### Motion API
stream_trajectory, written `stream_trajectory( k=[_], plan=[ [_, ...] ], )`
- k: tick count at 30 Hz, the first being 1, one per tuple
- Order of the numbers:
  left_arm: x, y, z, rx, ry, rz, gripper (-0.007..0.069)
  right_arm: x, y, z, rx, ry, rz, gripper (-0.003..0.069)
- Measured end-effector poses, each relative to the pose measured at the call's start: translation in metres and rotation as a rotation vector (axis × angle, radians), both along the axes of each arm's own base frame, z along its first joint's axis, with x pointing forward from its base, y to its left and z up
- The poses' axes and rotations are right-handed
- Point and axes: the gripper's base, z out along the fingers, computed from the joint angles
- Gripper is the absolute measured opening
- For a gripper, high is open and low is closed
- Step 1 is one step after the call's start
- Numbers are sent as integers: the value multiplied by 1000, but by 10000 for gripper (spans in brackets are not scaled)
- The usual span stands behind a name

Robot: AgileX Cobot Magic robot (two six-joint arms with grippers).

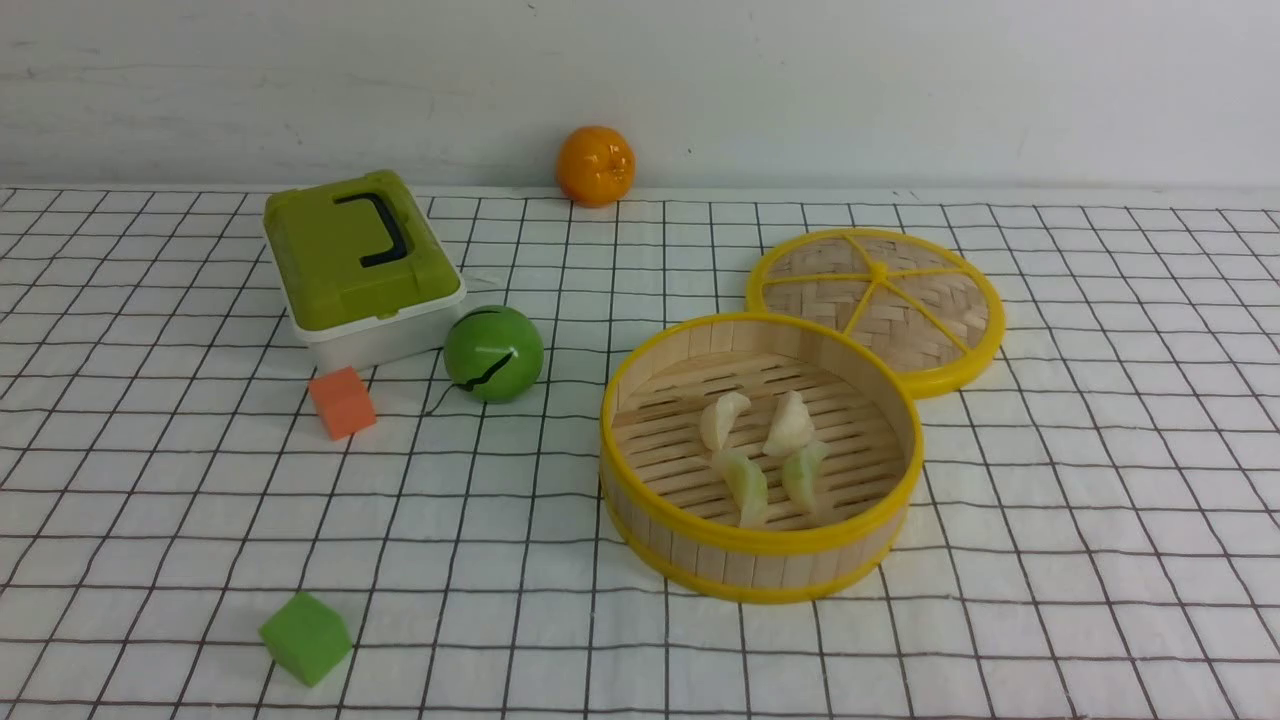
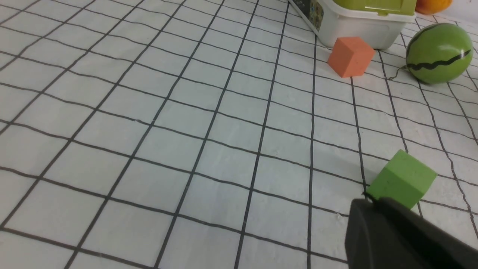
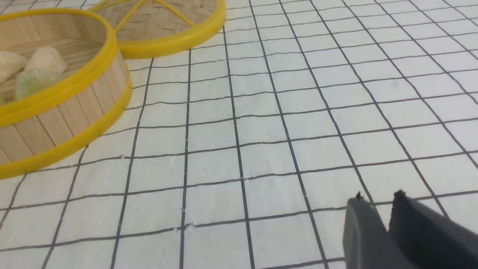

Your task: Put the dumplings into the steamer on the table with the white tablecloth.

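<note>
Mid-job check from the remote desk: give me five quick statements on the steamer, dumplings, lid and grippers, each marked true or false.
1. All four dumplings lie in the steamer. True.
2. The lid covers the steamer. False: it lies on the cloth behind the steamer, touching or overlapping its far rim.
3. The right gripper holds a dumpling. False: a small gap shows between its fingertips, with nothing in it.
4. The left gripper is shut and empty, near the green cube. True.
5. The orange cube sits in the steamer. False: it is on the cloth by the green box.
</note>
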Motion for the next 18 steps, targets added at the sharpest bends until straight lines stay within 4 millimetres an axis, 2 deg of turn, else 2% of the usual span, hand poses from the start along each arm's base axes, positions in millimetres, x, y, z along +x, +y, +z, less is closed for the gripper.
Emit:
stream_trajectory(
  k=[18],
  plan=[
    [0,0,0,-2,0,0,-11,0,0,0,0,0,0,140]
  ],
)
